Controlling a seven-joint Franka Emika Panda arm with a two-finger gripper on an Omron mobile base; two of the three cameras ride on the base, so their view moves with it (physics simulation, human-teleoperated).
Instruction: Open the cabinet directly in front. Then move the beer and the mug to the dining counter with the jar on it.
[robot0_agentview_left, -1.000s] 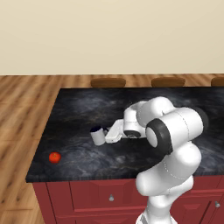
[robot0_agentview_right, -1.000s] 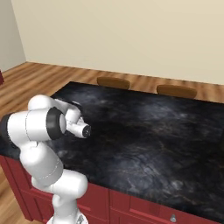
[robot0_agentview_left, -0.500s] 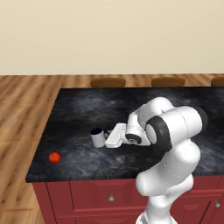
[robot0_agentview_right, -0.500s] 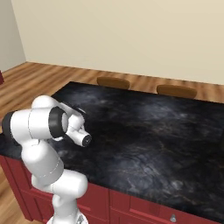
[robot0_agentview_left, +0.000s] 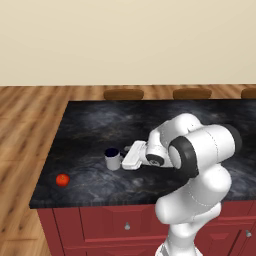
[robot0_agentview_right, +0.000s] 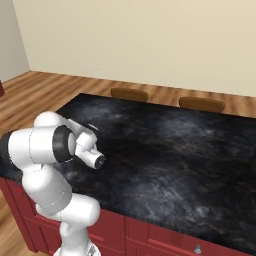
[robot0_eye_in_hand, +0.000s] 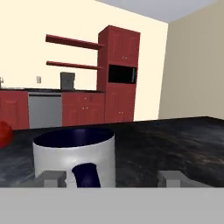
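Hand view: mug (robot0_eye_in_hand: 74, 155) seemingly between the open tool (robot0_eye_in_hand: 111, 178) fingertips.

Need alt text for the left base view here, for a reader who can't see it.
A white-grey mug stands upright on the black marbled dining counter, with the white arm's open end effector right beside it, handle side. A small red round thing lies near the counter's left front corner; brown stools line the far edge.

Dining counter (robot0_agentview_left: 100, 125), black marbled top on red base. Mug (robot0_agentview_left: 113, 159) stands upright on it near left end; small red round object (robot0_agentview_left: 62, 180) near front-left corner.
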